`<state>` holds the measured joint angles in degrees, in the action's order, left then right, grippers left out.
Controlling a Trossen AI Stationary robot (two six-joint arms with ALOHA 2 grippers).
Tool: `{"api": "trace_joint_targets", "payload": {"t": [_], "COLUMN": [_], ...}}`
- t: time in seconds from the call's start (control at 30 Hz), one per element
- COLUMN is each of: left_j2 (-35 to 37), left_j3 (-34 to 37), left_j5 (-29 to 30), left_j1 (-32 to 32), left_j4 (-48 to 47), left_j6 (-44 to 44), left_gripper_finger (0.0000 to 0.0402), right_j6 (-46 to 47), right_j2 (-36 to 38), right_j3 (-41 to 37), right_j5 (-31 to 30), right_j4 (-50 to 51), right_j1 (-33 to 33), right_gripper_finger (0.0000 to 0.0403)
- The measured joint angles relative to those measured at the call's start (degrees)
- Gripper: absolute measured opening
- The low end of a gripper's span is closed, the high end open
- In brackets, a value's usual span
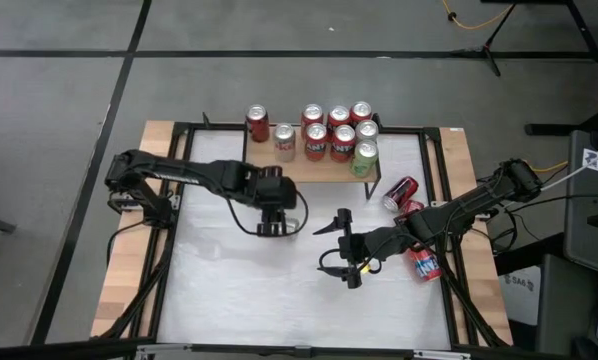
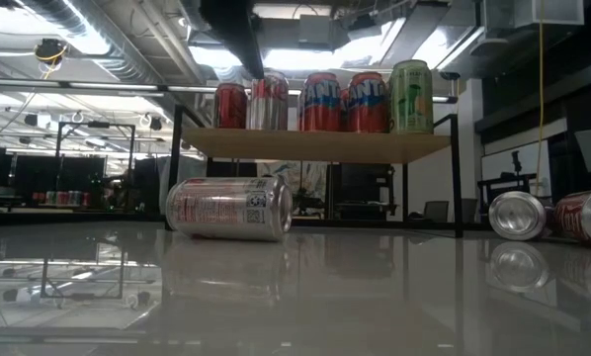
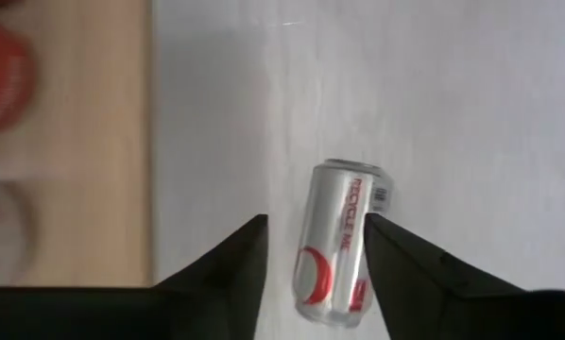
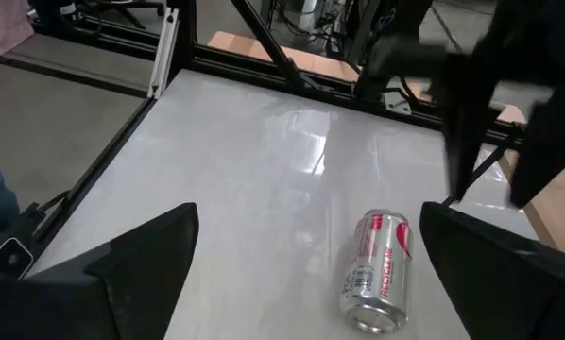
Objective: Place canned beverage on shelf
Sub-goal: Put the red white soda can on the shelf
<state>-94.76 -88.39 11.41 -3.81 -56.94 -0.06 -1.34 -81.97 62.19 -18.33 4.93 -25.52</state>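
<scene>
My left gripper [image 3: 311, 246] is well above silver can [image 3: 337, 244] lying on its side on table [image 1: 279, 290], in front of shelf [image 2: 320, 145]; fingers not yet clamped. My right gripper [image 1: 341, 248] waits spread wide, beside can.

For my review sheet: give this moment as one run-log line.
left gripper: well above silver can lying on table, not lifted | right gripper: open, waiting mid-table | shelf: cans upright
</scene>
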Motion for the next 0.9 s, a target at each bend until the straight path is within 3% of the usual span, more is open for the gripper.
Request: {"api": "trace_joint_targets", "payload": {"t": [0.23,0.47,0.9], "left_j2": [0.0,0.0,0.0], "left_j3": [3.7,3.7,3.7], "left_j5": [0.2,8.5,11.6], "left_j1": [2.2,6.5,12.1], "left_j4": [4.9,5.6,8.1], "left_j6": [0.8,1.7,3.5], "left_gripper_finger": [0.0110,0.0065,0.0002], "right_j6": [0.0,0.0,0.0], "right_j2": [0.0,0.0,0.0], "right_j3": [0.0,0.0,0.0], "right_j5": [0.0,0.0,0.0], "right_j4": [-0.1,-0.2,-0.1], "right_j1": [0.0,0.0,0.0], "right_gripper_finger": [0.0392,0.0392,0.0392]}}
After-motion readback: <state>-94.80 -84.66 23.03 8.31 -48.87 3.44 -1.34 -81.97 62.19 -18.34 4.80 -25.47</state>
